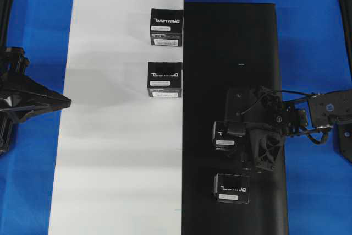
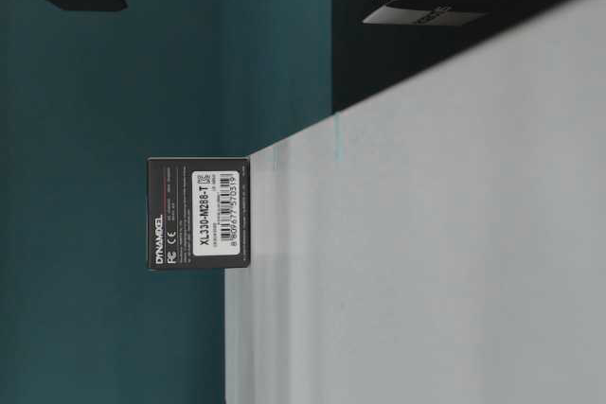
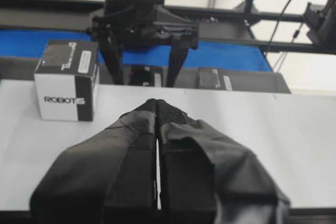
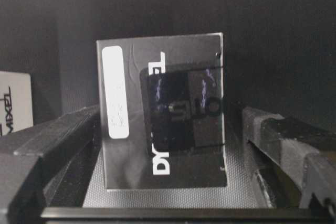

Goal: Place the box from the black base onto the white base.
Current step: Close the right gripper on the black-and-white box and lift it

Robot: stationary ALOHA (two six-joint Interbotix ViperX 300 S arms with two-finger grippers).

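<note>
Straddling the box [image 4: 163,116], a matte black carton with glossy tape, on the black base [image 1: 231,81]: right gripper [image 1: 234,141], jaws apart. Left gripper [image 3: 157,109] pressed together beside the smooth white base [image 1: 110,136].

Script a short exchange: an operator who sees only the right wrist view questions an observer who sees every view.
Operator: What has already been delivered?
Observer: Two things: a small black cuboid carton and a look-alike carton sit on the long glossy white board, along its edge beside the long matte black board.
Operator: And the other arm?
Observer: The left end effector is shut and empty, its tips at the white board's outer edge.
</note>
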